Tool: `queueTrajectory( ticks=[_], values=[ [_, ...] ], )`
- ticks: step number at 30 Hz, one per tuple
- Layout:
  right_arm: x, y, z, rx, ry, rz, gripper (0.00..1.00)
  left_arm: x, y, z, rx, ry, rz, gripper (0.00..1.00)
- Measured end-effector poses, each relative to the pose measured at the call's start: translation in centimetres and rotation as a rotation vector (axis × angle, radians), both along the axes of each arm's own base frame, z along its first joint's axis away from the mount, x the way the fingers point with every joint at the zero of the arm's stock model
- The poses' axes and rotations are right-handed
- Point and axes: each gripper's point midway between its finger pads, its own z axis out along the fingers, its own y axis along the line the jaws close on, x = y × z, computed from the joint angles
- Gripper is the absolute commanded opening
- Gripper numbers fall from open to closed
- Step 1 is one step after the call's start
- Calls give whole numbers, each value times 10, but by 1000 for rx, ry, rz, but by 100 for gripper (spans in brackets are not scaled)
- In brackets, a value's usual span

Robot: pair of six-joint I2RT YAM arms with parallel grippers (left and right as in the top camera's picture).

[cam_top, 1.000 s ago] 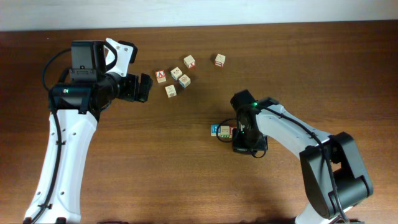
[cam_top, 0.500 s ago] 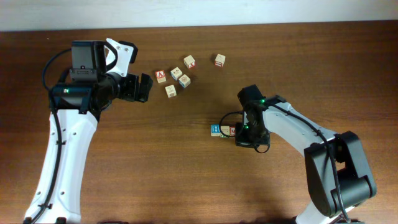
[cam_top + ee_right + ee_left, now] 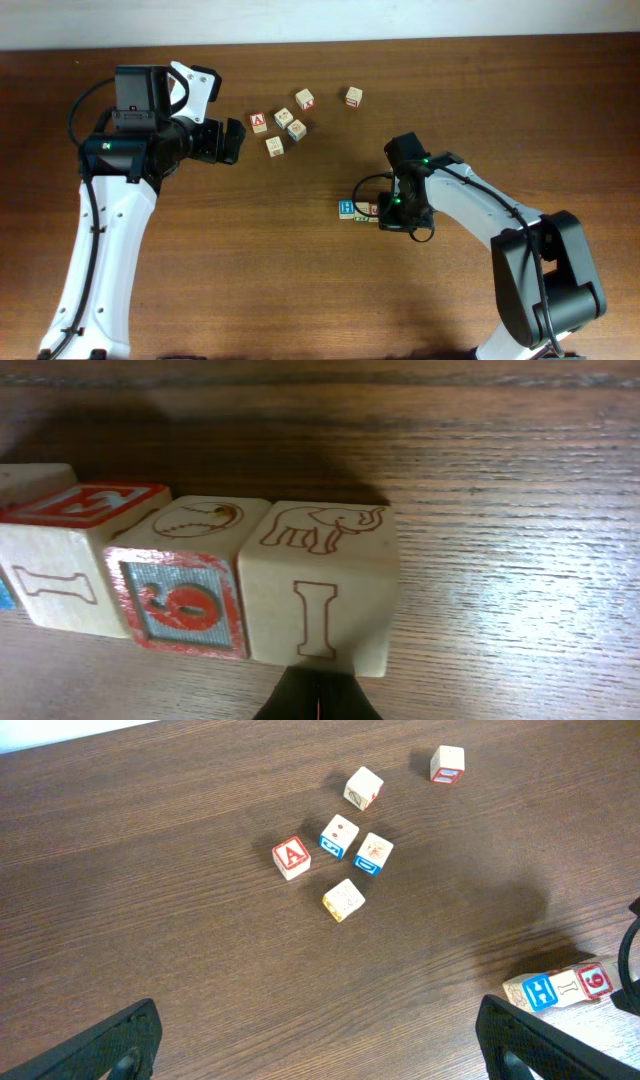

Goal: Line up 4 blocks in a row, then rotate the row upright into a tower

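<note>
Black tips of the right gripper (image 3: 316, 702) are clenched together, grasping nothing, and sit at the lower edge of the pale elephant block (image 3: 320, 585). Probable reason: closed tips act as a pusher to swing the row, not as a clamp. This block touches the red "6" block (image 3: 185, 600). On the far side of the "6": next block (image 3: 60, 555), then blue "H" block (image 3: 347, 208). Left gripper (image 3: 228, 142): jaws wide, empty, well apart from the "6", facing the loose cubes (image 3: 342, 898), approx. standby.
</note>
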Motion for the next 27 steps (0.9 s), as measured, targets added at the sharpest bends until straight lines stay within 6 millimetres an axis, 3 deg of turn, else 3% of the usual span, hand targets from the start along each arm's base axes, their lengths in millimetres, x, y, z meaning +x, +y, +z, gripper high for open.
queueTrajectory(
  ticks=[3, 9, 12, 14, 16, 18, 21, 27],
  values=[
    [5, 3, 9, 11, -12, 42, 4, 0, 0, 0, 0, 0, 0, 99],
    [9, 4, 71, 36, -79, 74, 4, 0, 0, 0, 0, 1, 0, 99],
    [25, -16, 99, 64, -174, 2, 4, 0, 0, 0, 0, 1, 0, 99],
    [49, -32, 100, 72, -250, -36, 4, 0, 0, 0, 0, 1, 0, 99],
    [70, -26, 94, 82, -313, -10, 4, 0, 0, 0, 0, 0, 0, 99],
    [84, -19, 75, 85, -320, -1, 4, 0, 0, 0, 0, 0, 0, 99],
    [76, -16, 36, 69, -210, -17, 4, 0, 0, 0, 0, -1, 0, 99],
    [62, -1, 18, 73, -137, 29, 4, 0, 0, 0, 0, -1, 0, 99]
  ],
)
